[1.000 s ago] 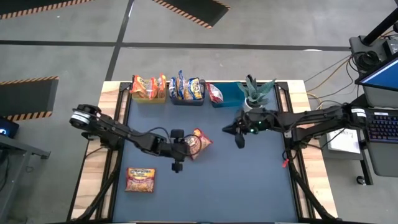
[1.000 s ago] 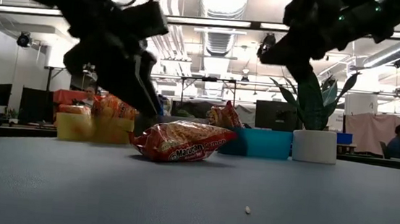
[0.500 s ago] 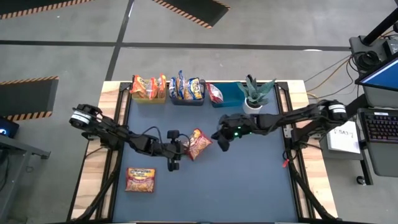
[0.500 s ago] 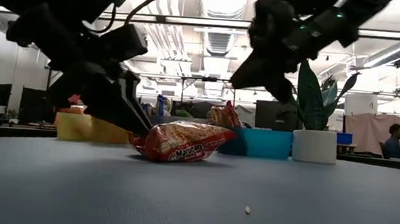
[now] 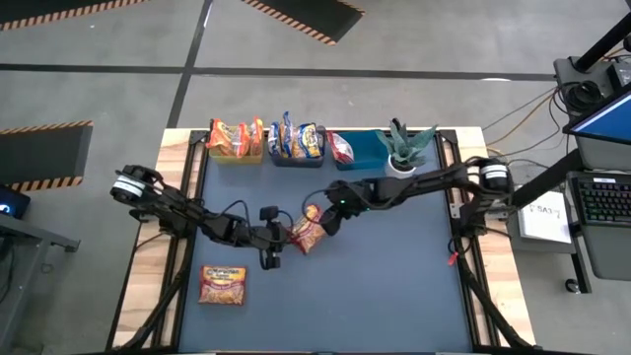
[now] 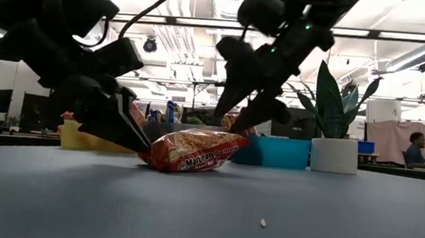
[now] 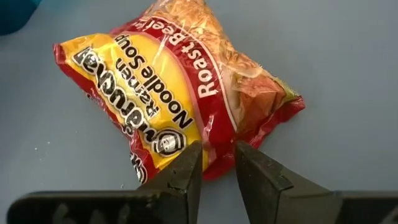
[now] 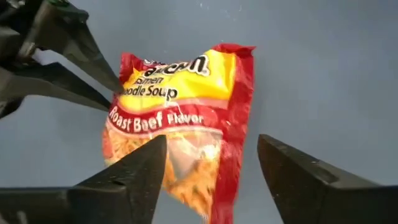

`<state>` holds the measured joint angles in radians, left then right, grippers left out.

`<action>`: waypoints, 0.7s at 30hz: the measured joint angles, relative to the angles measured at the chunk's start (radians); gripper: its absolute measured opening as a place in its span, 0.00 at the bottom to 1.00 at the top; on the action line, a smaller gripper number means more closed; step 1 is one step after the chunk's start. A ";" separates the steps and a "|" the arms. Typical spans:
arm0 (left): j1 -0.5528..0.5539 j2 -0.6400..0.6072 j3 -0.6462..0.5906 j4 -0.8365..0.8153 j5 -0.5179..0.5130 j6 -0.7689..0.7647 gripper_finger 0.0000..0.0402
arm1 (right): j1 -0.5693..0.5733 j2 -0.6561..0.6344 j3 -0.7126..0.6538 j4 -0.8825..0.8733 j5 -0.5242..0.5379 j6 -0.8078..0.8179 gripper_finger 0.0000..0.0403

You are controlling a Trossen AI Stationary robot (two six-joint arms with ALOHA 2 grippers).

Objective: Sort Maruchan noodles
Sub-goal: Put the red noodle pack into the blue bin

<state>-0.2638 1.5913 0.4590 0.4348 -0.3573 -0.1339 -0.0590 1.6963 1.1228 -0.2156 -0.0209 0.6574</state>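
Blue desk (image 5: 394,286), wooden side rails; wide bare room across front and right half. Orange packet (image 5: 223,283) lies flat near front-left edge. Left arm reaches low from left rim toward centre; left end effector (image 5: 270,238) has fingers nearly together, tips pinching the near edge of the red packet (image 5: 309,230) mid-desk. Right arm stretches across from right rim, angled down; right end effector (image 5: 328,219) stands spread above the packet's far end. Back edge: three bins (image 5: 296,158), potted plant (image 5: 402,150).
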 joint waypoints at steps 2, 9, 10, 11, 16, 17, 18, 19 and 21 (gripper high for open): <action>0.000 0.000 -0.003 0.002 -0.001 -0.014 0.19 | -0.005 0.031 0.019 0.001 -0.002 -0.006 0.62; 0.000 0.000 -0.004 0.003 -0.011 -0.026 0.19 | -0.018 0.107 0.049 -0.007 -0.037 -0.043 0.69; 0.000 0.004 -0.004 0.007 -0.023 -0.031 0.19 | -0.018 0.113 0.049 -0.004 -0.048 -0.048 0.70; 0.000 0.006 -0.003 0.010 -0.034 -0.034 0.19 | -0.018 0.120 0.048 0.011 -0.065 -0.052 0.70; 0.003 0.025 -0.001 0.016 -0.053 -0.042 0.19 | -0.019 0.141 0.045 0.079 -0.144 -0.077 0.70; 0.003 0.034 -0.001 0.035 -0.054 -0.042 0.19 | -0.018 0.146 0.045 0.095 -0.146 -0.085 0.69; 0.003 0.044 0.000 0.045 -0.053 -0.042 0.19 | -0.018 0.148 0.045 0.115 -0.148 -0.094 0.68; 0.002 0.048 0.000 0.044 -0.053 -0.042 0.19 | -0.019 0.151 0.045 0.129 -0.158 -0.098 0.67; 0.003 0.064 0.004 0.049 -0.054 -0.049 0.19 | -0.019 0.156 0.045 0.154 -0.171 -0.105 0.64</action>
<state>-0.2611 1.6550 0.4626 0.4834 -0.4117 -0.1832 -0.0780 1.8528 1.1675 -0.0612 -0.1920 0.5524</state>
